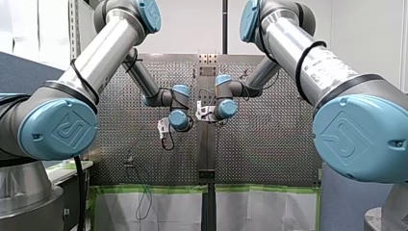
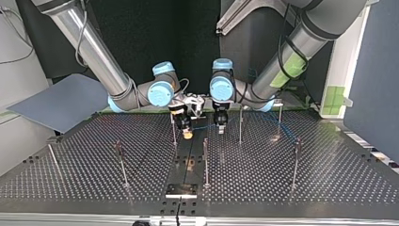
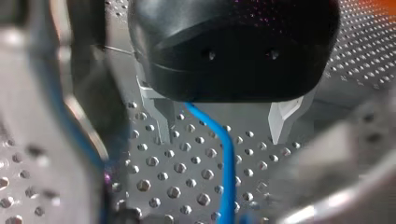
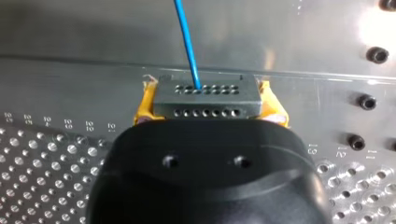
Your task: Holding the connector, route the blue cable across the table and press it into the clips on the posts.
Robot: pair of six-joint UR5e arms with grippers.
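Table [image 2: 329,179]: dark perforated plate, hole grid throughout. Going by the top view, a mostly plain strip [image 2: 190,150] runs 12 to 6 o'clock down the middle. Thin upright posts [image 2: 206,162] stand on the table: one just beside centre, two out toward 9 o'clock, one at 3, two around 1–2, one near 12. Small bright plate [image 2: 181,189] sits on the strip at the 6 o'clock edge.

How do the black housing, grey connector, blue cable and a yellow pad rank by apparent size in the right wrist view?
1. black housing, though nearest the camera.
2. grey connector.
3. blue cable and yellow pad: too alike to rank.
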